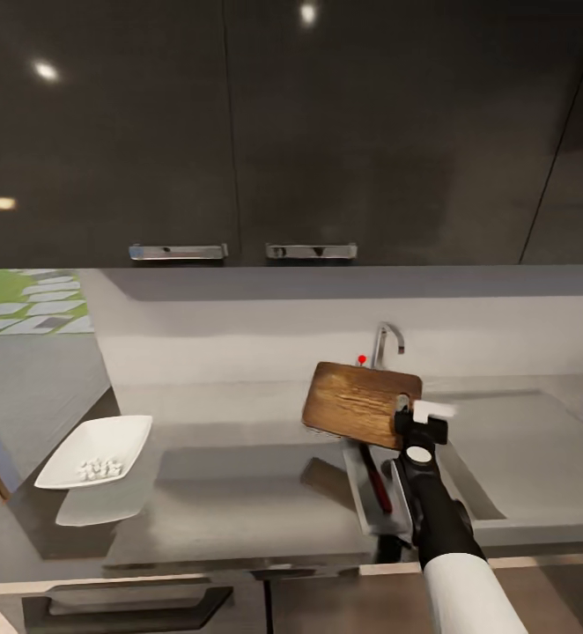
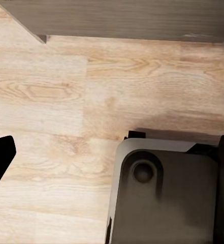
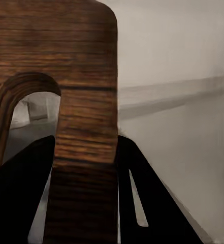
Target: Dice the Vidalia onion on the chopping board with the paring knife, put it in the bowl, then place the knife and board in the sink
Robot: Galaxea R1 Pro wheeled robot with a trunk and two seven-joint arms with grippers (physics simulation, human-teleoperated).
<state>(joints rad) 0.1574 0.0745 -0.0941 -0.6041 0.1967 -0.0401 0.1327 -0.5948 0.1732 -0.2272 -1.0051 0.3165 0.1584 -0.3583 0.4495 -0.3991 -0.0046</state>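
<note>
The chopping board [image 1: 360,403] is held up in the air by the right gripper [image 1: 412,416], above the left end of the sink [image 1: 503,458] and in front of the chrome tap [image 1: 385,341] with its red dot. The board is tilted, its broad grained face turned toward the head camera, and the gripper grasps it at its right end. In the right wrist view the two dark fingers [image 3: 20,193] are clamped on either side of the strip of the chopping board [image 3: 81,76] next to its handle slot, so the grip is firm on the wood. The paring knife [image 1: 377,481] lies below the board, inside the sink against its left wall, orange-red handle toward the front edge of the countertop [image 1: 239,493]. The bowl [image 1: 98,451] sits near the left end of the countertop, well apart from the sink, and holds a small heap of pale diced onion [image 1: 99,468] in its near part. Dark upper cabinets [image 1: 239,132] with two metal handles hang above the pale back wall. The left wrist view looks down on a light wooden floor [image 2: 91,91] and a dark part of the robot's base [image 2: 167,198]; two dark fingers show wide apart at the picture's side edges there, so the left gripper is open.
</note>
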